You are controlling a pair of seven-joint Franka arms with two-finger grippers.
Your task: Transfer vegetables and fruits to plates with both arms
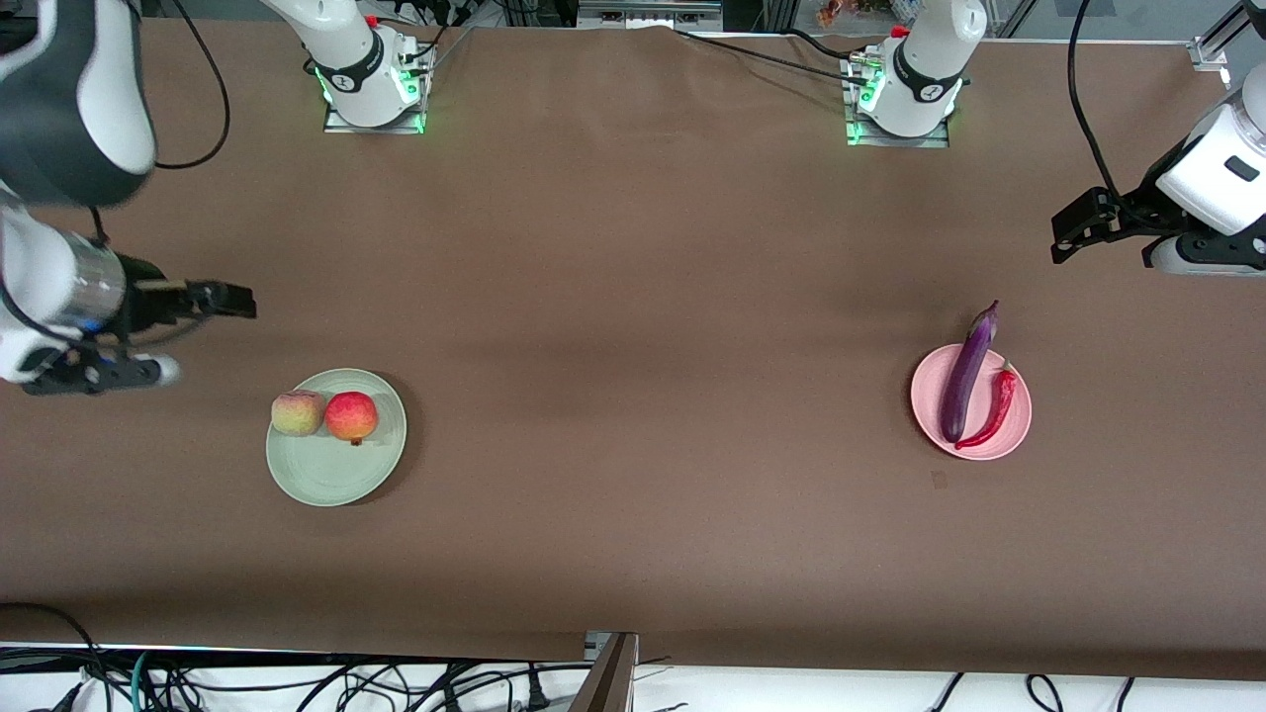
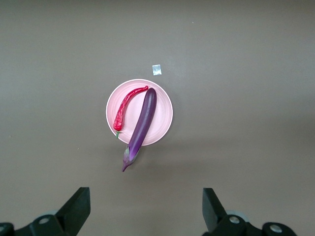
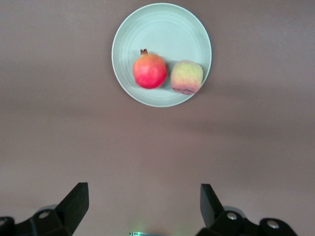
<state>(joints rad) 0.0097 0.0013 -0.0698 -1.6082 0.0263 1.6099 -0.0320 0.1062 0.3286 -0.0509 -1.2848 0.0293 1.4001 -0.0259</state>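
Observation:
The pale pink plate (image 1: 928, 398) holds the purple eggplant (image 1: 968, 371) and the red chili (image 1: 994, 410), side by side. The eggplant's stem end overhangs the rim. The mint green plate (image 1: 331, 477) holds the peach (image 1: 298, 412) and the red pomegranate-like fruit (image 1: 351, 416), close together. My left gripper (image 1: 1073, 229) is open and empty, up over bare table beside the pink plate. My right gripper (image 1: 232, 300) is open and empty, up over bare table beside the green plate. The left wrist view shows the plate (image 2: 162, 115), eggplant (image 2: 141, 123) and chili (image 2: 125, 107). The right wrist view shows the plate (image 3: 162, 24), the pomegranate-like fruit (image 3: 149, 71) and the peach (image 3: 186, 76).
A brown cloth covers the table. A small square tag (image 2: 156, 70) lies on the cloth close to the pink plate, nearer the front camera (image 1: 938, 480). Cables hang along the table's front edge. The arm bases stand at the table's back edge.

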